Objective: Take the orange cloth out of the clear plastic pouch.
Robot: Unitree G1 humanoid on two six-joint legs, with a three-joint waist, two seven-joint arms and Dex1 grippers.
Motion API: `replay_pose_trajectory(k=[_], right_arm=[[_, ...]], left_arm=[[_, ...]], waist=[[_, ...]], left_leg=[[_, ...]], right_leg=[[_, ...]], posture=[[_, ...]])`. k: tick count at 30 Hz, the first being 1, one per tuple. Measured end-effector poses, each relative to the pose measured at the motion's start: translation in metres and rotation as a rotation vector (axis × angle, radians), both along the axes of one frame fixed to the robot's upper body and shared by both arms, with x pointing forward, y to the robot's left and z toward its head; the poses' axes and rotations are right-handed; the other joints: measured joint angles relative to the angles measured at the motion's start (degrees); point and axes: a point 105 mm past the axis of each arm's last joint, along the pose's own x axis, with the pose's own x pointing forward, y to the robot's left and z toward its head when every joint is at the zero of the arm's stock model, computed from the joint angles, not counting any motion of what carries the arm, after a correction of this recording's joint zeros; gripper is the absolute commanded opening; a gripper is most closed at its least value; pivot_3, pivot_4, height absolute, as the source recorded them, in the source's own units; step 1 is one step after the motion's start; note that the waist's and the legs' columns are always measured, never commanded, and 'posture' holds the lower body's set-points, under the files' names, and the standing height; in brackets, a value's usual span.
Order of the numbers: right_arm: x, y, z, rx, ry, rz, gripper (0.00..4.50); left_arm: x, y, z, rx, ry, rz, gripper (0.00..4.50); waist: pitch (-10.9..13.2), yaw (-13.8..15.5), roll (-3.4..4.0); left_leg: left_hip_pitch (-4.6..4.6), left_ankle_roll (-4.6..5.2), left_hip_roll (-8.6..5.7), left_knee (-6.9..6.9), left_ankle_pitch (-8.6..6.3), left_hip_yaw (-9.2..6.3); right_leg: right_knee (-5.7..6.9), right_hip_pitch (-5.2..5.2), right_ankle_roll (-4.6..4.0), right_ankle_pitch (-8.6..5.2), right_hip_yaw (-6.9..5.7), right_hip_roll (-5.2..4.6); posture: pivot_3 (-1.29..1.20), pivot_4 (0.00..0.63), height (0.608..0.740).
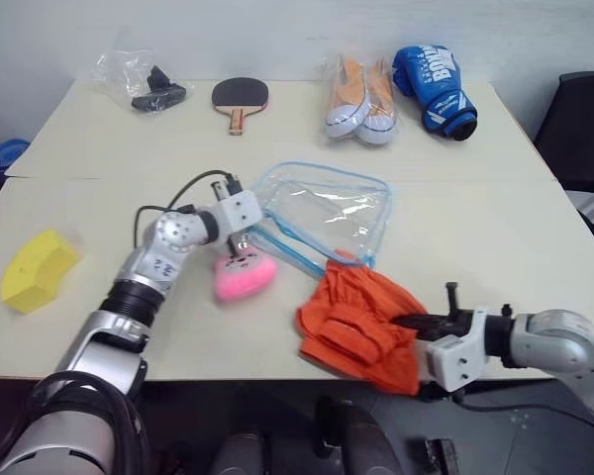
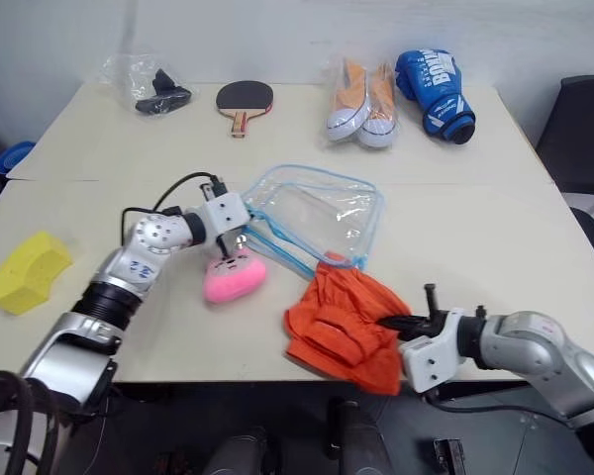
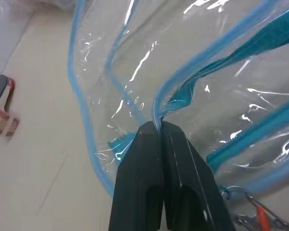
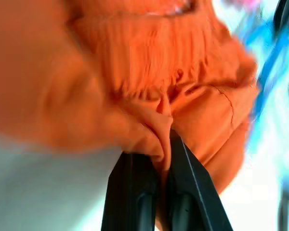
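Head views: orange cloth [image 1: 361,327] lies mostly outside the clear plastic pouch [image 1: 327,213] on the table [image 1: 495,228], near its front edge. Left wrist view: fingers [image 3: 135,183] pinch the pouch's blue edging, likely anchoring it. Right wrist view: fingers [image 4: 135,192] pinch a cloth fold, drawing it clear.

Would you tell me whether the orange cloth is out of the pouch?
Not fully: most of the orange cloth lies crumpled on the table beside the clear plastic pouch, but its far tip is still in the pouch's mouth.
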Motion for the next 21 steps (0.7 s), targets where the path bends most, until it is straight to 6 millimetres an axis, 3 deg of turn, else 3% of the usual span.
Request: replay_pose_trajectory(k=[2,5,7,10,15,21], right_arm=[[0.004,-0.02,-0.007,-0.019,0.025,-0.066,0.01],[0.015,-0.034,-0.004,-0.022,0.002,-0.116,0.01],[0.029,-0.048,0.001,-0.009,-0.028,-0.185,0.01],[0.056,-0.086,0.009,0.061,-0.056,-0.43,0.01],[0.073,-0.135,0.011,0.103,-0.079,-0.739,0.01],[0.06,-0.142,0.005,0.283,0.029,-0.918,0.01]], left_arm=[[-0.001,0.032,0.008,0.012,-0.008,0.086,0.0],[-0.004,0.043,0.009,0.006,-0.003,0.11,0.0],[-0.01,0.038,0.002,-0.004,0.024,0.076,0.0],[-0.029,0.011,-0.008,-0.029,0.076,-0.06,0.0],[-0.057,-0.024,-0.013,-0.025,0.124,-0.227,0.0],[-0.068,-0.028,-0.012,-0.019,0.16,-0.286,0.0]], waist=[[0.0,0.0,0.0],[0.0,0.42,0.0],[0.0,0.77,0.0],[0.0,1.32,0.0],[0.01,1.44,0.03],[-0.01,1.3,0.06]], left_leg=[[0.04,0.01,0.0,-0.04,-0.01,0.05],[0.17,0.09,-0.04,0.0,-0.03,0.11],[0.19,0.13,-0.04,0.0,-0.05,0.21],[0.14,0.13,0.01,-0.01,-0.05,0.27],[0.06,0.11,0.03,0.01,-0.04,0.34],[0.23,0.08,0.05,-0.01,-0.04,0.37]], right_leg=[[-0.01,0.01,0.0,0.0,0.02,-0.01],[-0.15,0.12,0.01,0.0,0.07,-0.09],[-0.09,0.12,0.02,0.01,0.13,-0.09],[0.01,0.05,0.02,0.01,0.15,-0.06],[0.01,0.0,0.02,0.01,0.15,-0.05],[-0.08,0.05,0.01,0.0,0.26,-0.03]], posture=[[0.0,0.15,0.74],[0.0,0.15,0.74],[0.0,0.15,0.74],[0.0,0.15,0.74],[0.0,0.15,0.74],[0.0,0.15,0.74]])
